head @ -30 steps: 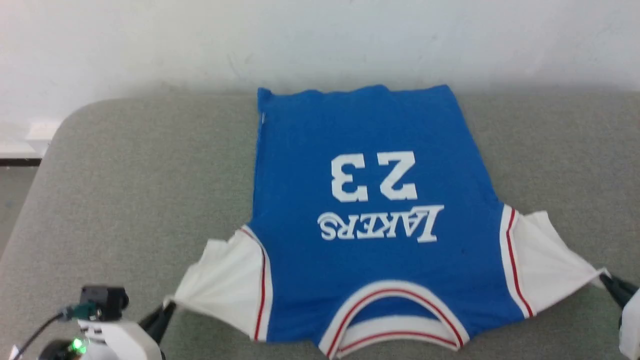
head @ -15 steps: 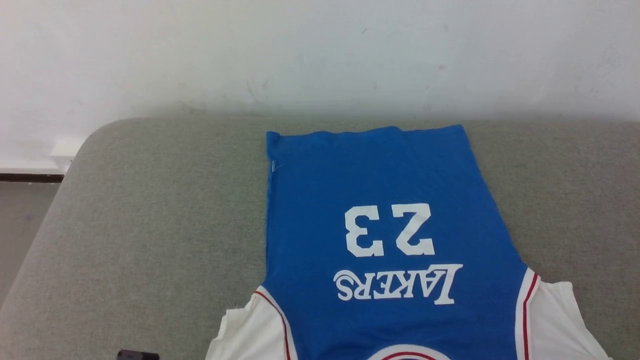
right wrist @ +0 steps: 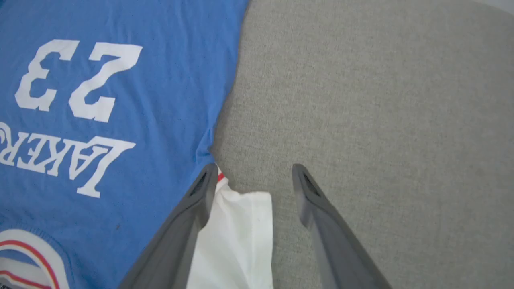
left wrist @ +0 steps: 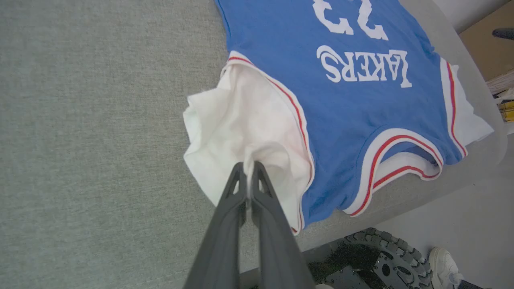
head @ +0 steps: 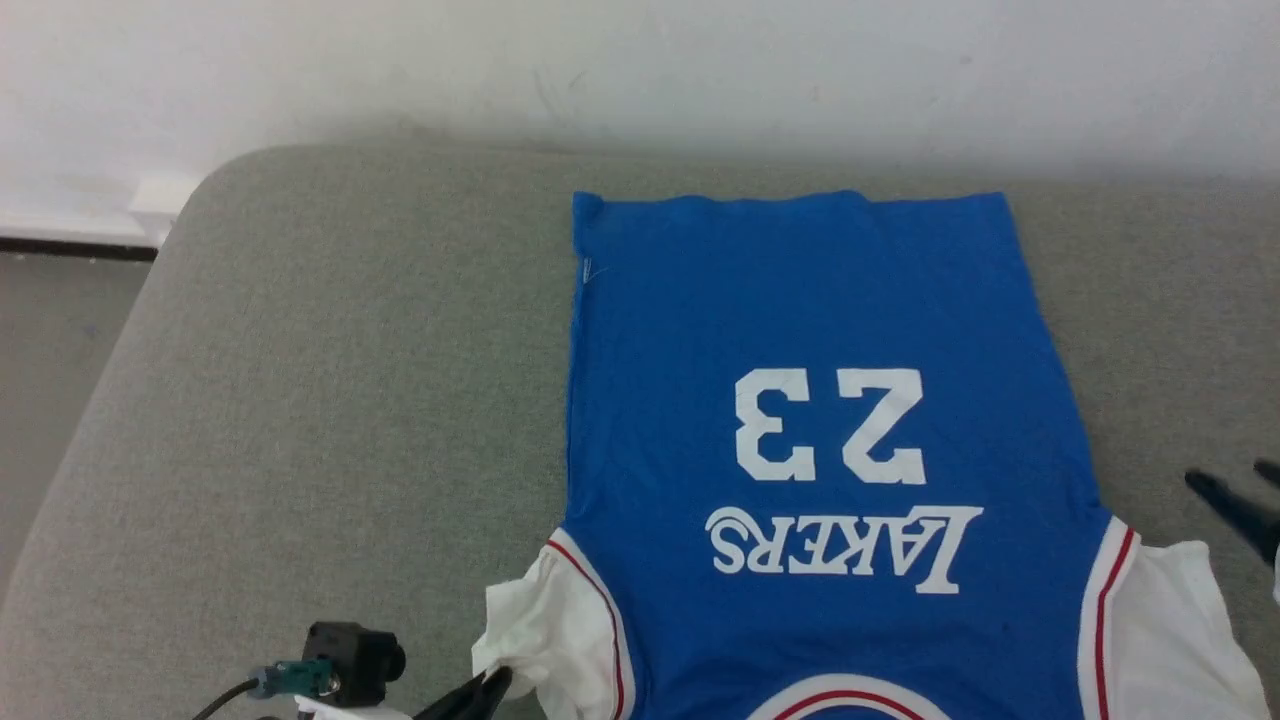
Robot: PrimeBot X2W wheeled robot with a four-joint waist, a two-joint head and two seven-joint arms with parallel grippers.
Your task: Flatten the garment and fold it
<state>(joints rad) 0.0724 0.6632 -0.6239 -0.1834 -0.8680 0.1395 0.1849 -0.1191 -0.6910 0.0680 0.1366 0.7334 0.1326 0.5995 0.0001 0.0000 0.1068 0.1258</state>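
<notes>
The bright blue garment (head: 820,330) lies flat, front up, on the grey padded surface (head: 330,400), its white "23" and lettering upside down to me and its collar nearest me. My left gripper (head: 490,688) is shut on the bunched white left sleeve (left wrist: 249,132), pinching a fold of it (left wrist: 249,167). My right gripper (head: 1230,473) stands open just right of the garment. In the right wrist view this gripper (right wrist: 253,172) hovers over the white right sleeve (right wrist: 237,237), which lies loose between and below its fingers.
A white wall (head: 640,70) rises behind the surface, whose rounded left corner drops to the floor (head: 60,330). Past the near edge are my wheeled base (left wrist: 373,257) and a person's white shoe (left wrist: 441,261); past the right end is a cardboard box (left wrist: 486,48).
The head camera has shifted. My right gripper has let go of the right sleeve and opened; that sleeve has slackened. My left gripper has carried the left sleeve inward, and it is now bunched.
</notes>
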